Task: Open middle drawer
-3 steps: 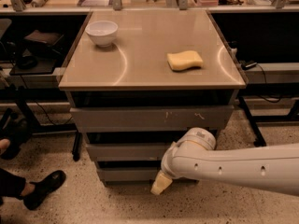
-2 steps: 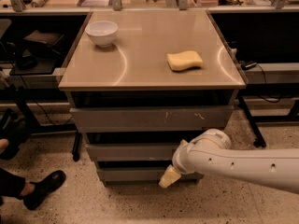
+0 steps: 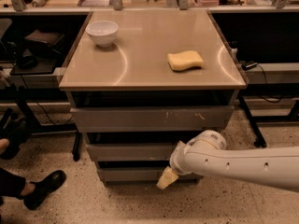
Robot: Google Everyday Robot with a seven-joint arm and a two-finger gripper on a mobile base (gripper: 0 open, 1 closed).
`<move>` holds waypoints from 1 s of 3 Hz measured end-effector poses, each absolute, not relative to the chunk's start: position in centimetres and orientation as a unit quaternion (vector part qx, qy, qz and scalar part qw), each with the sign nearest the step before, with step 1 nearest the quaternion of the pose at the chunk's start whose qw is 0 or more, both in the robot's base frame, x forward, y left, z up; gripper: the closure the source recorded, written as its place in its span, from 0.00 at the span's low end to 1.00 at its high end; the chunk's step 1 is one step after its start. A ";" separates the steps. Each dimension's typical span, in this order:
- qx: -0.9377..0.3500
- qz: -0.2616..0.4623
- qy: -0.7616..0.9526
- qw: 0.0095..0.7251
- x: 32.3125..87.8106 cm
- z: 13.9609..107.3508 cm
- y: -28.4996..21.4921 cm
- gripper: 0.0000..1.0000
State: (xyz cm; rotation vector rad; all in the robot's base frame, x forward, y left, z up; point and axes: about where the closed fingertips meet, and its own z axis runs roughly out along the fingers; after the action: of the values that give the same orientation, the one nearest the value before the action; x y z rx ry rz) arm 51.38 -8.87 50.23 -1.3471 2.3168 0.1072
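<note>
The grey cabinet has three flat drawer fronts stacked under its tan top. The middle drawer [image 3: 131, 151] is the mid-sized grey front, and it sits flush and closed, below the wider top front [image 3: 149, 119] with pale scratch marks. The narrowest bottom front [image 3: 126, 174] lies under it. My white arm [image 3: 243, 164] reaches in from the right. My gripper [image 3: 167, 178], with a pale yellow tip, hangs low in front of the bottom front, just below the middle drawer's right half. The arm's wrist covers the right end of the middle drawer.
A white bowl [image 3: 102, 32] and a yellow sponge [image 3: 185, 60] sit on the cabinet top [image 3: 145, 45]. A person's black shoes [image 3: 42, 188] are on the speckled floor at the left. Dark shelving and cables flank the cabinet on both sides.
The arm's wrist and the gripper have shifted a little to the right and slightly down. The drawers, bowl and sponge have not moved.
</note>
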 end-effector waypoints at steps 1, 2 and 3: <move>-0.503 0.041 0.832 0.228 52.9 47.4 -7.6 0.00; -0.544 0.011 0.801 0.247 56.1 45.3 -5.9 0.00; -0.541 0.014 0.804 0.246 56.6 44.1 -5.8 0.00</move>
State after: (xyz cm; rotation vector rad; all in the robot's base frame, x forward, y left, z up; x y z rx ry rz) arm 56.61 -5.78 44.14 -1.4766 2.1934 0.0376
